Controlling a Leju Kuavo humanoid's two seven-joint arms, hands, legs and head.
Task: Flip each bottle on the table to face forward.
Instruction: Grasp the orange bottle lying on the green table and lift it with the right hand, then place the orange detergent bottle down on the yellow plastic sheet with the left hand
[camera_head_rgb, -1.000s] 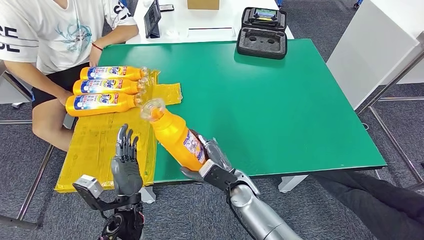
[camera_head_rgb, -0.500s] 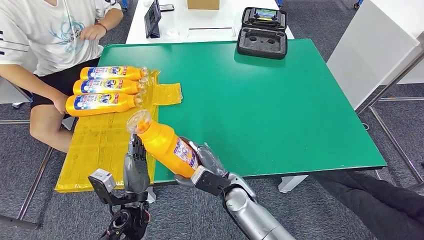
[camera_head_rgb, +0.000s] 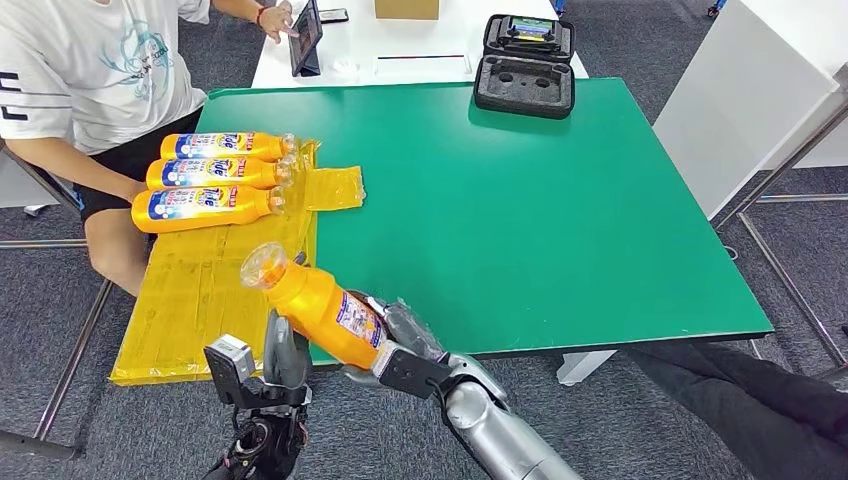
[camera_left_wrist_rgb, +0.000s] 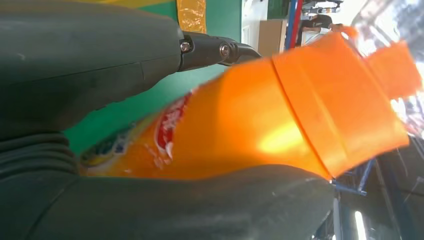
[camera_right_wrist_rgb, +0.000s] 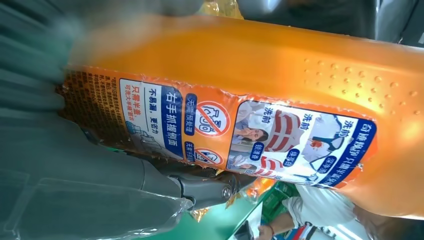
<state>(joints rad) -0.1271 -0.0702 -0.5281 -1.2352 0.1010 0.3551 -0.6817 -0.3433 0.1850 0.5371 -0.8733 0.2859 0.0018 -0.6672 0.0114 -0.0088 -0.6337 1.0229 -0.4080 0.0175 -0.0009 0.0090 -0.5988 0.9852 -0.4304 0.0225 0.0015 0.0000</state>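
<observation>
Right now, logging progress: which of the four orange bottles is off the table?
The bottle in the right hand: the held bottle is lifted and tilted over the table's near edge. The other three bottles lie side by side on yellow sheeting.

Orange bottles, green tabletop, yellow sheet

The held bottle (camera_head_rgb: 318, 305) is orange with a blue, white and red label. Three bottles (camera_head_rgb: 205, 174) lying on the yellow sheet (camera_head_rgb: 200, 290) are orange with blue labels too. The tabletop (camera_head_rgb: 520, 210) is bright green. The right robot hand (camera_head_rgb: 400, 335) is grey and silver, the left robot hand (camera_head_rgb: 283, 350) dark grey. The case (camera_head_rgb: 524, 65) is black.
</observation>
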